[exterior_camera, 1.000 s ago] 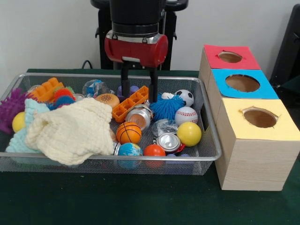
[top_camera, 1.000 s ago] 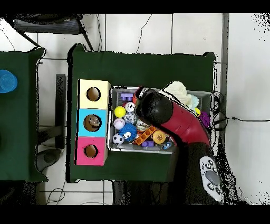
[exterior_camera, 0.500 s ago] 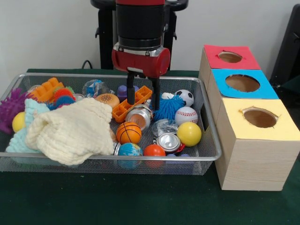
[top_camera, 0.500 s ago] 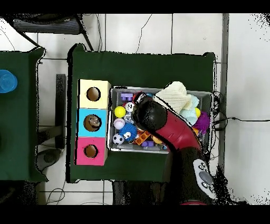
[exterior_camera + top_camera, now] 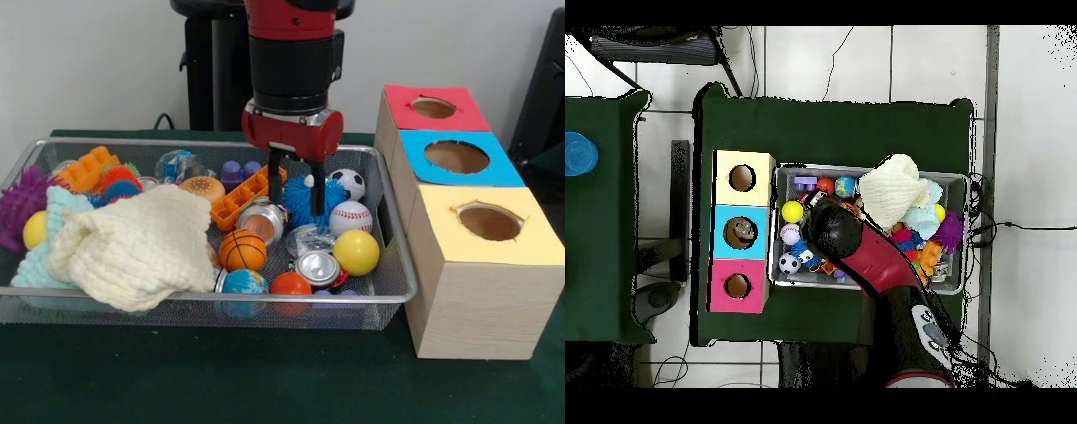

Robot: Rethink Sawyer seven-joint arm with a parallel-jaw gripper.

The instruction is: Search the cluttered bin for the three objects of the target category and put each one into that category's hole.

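Gripper (image 5: 295, 188) hangs over the right-centre of the bin (image 5: 402, 265), fingers (image 5: 274, 181) spread apart and released, nothing between them; the two black tips reach down, the left beside the blue spiky ball (image 5: 303, 200), the right in front of its middle, contact can't be confirmed. One clear crinkled bottle (image 5: 179, 165) with bluish label lies at the bin's far side, left of the arm; another clear crumpled piece (image 5: 306, 238) sits just in front of the fingers, between the metal can (image 5: 261, 220) and the yellow ball (image 5: 357, 252). Cream knit cloth (image 5: 132, 246) covers the bin's left half. Desk (image 5: 265, 380) has a dark green cover; right of the bin sits a wooden box (image 5: 468, 291) with red, blue and yellow tops, one round hole each. Overhead shows pale tiled floor (image 5: 825, 60) around the desk and a second green desk (image 5: 600, 220) at the side.
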